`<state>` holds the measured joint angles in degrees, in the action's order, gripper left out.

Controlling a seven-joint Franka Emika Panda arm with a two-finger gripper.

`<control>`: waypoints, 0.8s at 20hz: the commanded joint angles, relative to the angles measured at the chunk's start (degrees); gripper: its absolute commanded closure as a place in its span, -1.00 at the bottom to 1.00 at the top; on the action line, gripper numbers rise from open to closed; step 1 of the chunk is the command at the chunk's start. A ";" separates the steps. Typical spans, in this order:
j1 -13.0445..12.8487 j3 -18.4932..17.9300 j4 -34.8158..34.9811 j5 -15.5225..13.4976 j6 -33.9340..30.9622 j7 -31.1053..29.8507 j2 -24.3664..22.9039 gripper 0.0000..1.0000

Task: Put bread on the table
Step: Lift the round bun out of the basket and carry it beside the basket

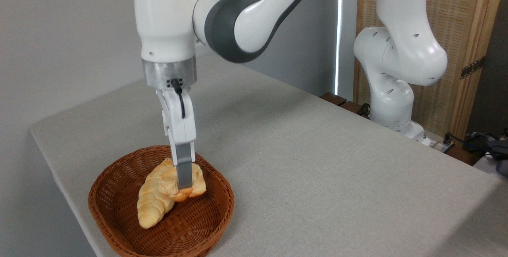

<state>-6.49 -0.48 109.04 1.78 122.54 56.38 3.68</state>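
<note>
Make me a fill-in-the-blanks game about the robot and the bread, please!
1. The brown wicker basket holds ____ pieces of bread.
2. The pincer is closed around the small round ____, not the long braided loaf.
3. The basket sits on a ____ table.
4. The robot arm is mostly ____ in colour.

Missing words: two; bun; grey; white

A light grey, cloth-like table (317, 161) with rounded corners fills most of the view. A brown wicker basket (119, 193) sits directly on it near the front left corner; the surface to its right is bare
</note>
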 commanded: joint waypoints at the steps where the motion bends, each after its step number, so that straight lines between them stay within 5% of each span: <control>1: -0.11 -0.49 0.38 -0.11 -3.96 0.31 -2.88 -0.07; 16: -0.02 -0.58 6.96 -0.29 -12.50 0.31 -10.96 -0.10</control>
<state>-6.24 -0.57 112.06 1.78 110.56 56.38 -3.80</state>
